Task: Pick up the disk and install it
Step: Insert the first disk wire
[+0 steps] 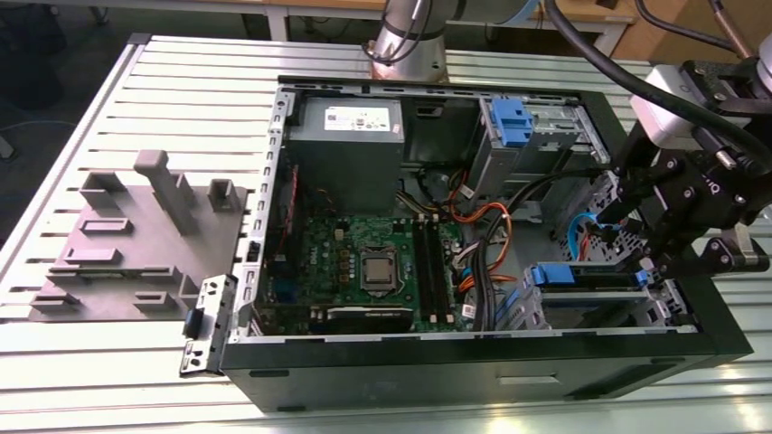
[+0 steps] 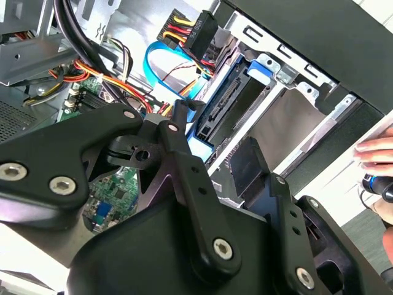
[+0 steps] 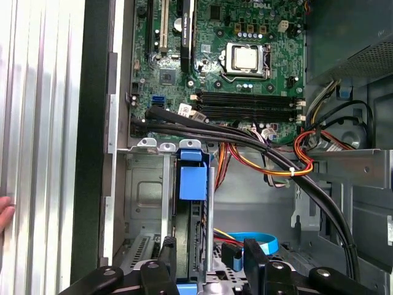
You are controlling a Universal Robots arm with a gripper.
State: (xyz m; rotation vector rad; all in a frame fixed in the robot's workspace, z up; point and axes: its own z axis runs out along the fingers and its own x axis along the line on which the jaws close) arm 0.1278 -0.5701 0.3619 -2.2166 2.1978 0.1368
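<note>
Disk (image 1: 588, 279) stands on edge inside the drive cage (image 1: 609, 309) at the front corner of the open computer case (image 1: 483, 362), toward the exterior view's right, so picking it up and lowering it into its bay look done. The gripper (image 3: 210, 247) hangs just over the disk's end, released, with a finger on either side and neither pressing on it. I judge the install nearly complete, though I cannot tell whether the blue carrier (image 3: 192, 182) is fully latched.
</note>
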